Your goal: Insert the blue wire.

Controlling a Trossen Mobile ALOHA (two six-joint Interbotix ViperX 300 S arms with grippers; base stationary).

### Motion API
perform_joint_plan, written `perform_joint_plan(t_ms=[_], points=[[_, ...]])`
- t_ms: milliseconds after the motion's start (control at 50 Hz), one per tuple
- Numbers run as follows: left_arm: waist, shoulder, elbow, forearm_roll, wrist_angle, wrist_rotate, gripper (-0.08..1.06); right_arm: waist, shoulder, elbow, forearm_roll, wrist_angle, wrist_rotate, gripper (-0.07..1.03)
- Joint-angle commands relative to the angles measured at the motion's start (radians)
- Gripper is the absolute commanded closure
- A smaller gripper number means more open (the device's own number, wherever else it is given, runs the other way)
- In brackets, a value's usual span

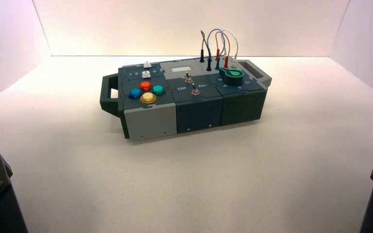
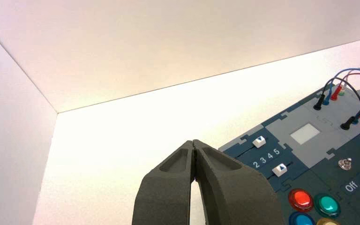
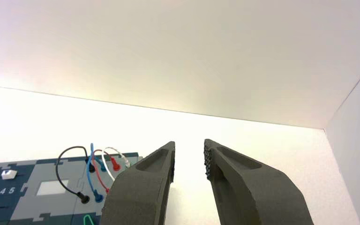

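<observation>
Blue wire (image 1: 214,38) being seen arched at box (image 1: 184,99) far right corner. Right gripper (image 3: 188,161), jaws apart, being held nearer, wire lying ahead-left. Left gripper (image 2: 194,151), jaws together, being parked well apart.

The box (image 2: 309,159) reads "2 3 4 5" between its white sliders, seemingly, and "Off"/"On" beside the toggles.

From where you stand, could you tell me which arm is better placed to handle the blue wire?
Probably the right. The blue wire arches at the box's far right end; the right gripper is open. The left gripper is shut, nearer the sliders.
</observation>
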Motion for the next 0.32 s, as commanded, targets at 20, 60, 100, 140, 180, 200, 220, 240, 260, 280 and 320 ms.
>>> perform_joint_plan(t_ms=[20, 60, 100, 140, 180, 200, 220, 240, 260, 280, 320], points=[[0.023, -0.003, -0.017, 0.002, -0.012, 0.0, 1.01, -0.014, -0.017, -0.002, 0.0, -0.04, -0.002, 0.61], [0.031, -0.005, -0.017, 0.002, -0.012, 0.0, 1.01, -0.018, -0.02, 0.0, 0.002, -0.041, -0.002, 0.61], [0.038, -0.006, -0.02, 0.002, -0.012, 0.0, 1.01, -0.026, -0.023, 0.003, 0.0, -0.041, -0.002, 0.61], [0.04, -0.006, -0.017, 0.002, -0.014, 0.0, 1.01, -0.031, -0.023, 0.003, 0.0, -0.041, -0.002, 0.61], [0.04, -0.006, -0.017, 0.002, -0.017, 0.0, 1.01, -0.034, -0.025, 0.006, 0.0, -0.043, -0.002, 0.61], [0.04, -0.006, -0.017, 0.002, -0.018, 0.0, 1.01, -0.034, -0.025, 0.006, 0.0, -0.043, -0.002, 0.61], [0.04, -0.006, -0.017, 0.002, -0.018, 0.0, 1.01, -0.035, -0.025, 0.008, 0.0, -0.044, -0.002, 0.61], [0.04, -0.006, -0.017, 0.002, -0.018, 0.0, 1.01, -0.035, -0.025, 0.008, 0.0, -0.044, -0.002, 0.61], [0.04, -0.006, -0.017, 0.002, -0.02, 0.0, 1.01, -0.035, -0.025, 0.008, 0.0, -0.044, -0.002, 0.61], [0.04, -0.006, -0.017, 0.002, -0.02, 0.0, 1.01, -0.035, -0.025, 0.008, 0.0, -0.046, -0.002, 0.61], [0.04, -0.006, -0.017, 0.002, -0.018, 0.0, 1.01, -0.037, -0.025, 0.009, 0.0, -0.048, -0.003, 0.61]])
